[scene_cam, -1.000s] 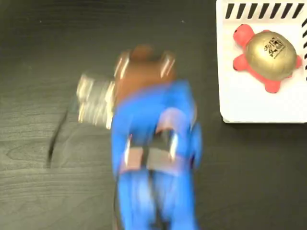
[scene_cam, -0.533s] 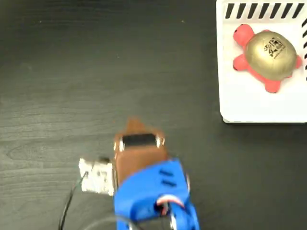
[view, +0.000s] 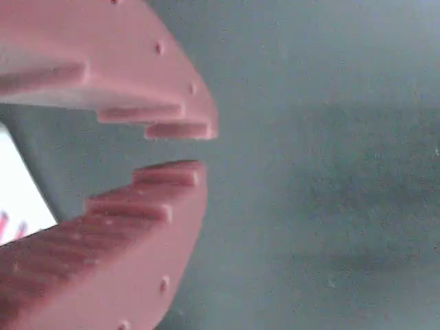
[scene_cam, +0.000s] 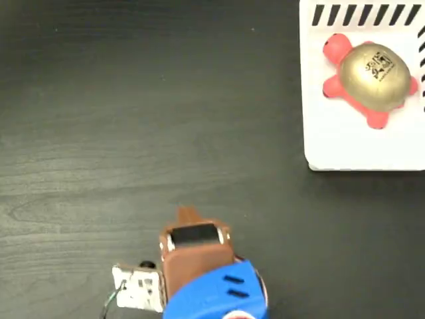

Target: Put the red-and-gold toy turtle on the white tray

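Note:
The red-and-gold toy turtle (scene_cam: 372,76) lies on the white tray (scene_cam: 345,143) at the top right of the fixed view, gold shell up and coral head toward the upper left. My gripper (scene_cam: 188,214) is far from it, low at the bottom centre over the dark table, pointing up the picture. In the wrist view the gripper (view: 196,148) shows two red-brown toothed fingers nearly together with only a thin gap and nothing between them. A corner of the white tray (view: 20,199) shows at that view's left edge.
The blue arm body (scene_cam: 216,296) and a small white camera module (scene_cam: 139,287) sit at the bottom edge. The dark wood-grain table (scene_cam: 133,119) spreads across the left and middle. Black slanted slots (scene_cam: 362,14) line the tray's top rim.
The arm has pulled back down the picture toward the bottom edge, away from the tray. The turtle has stayed where it was on the tray.

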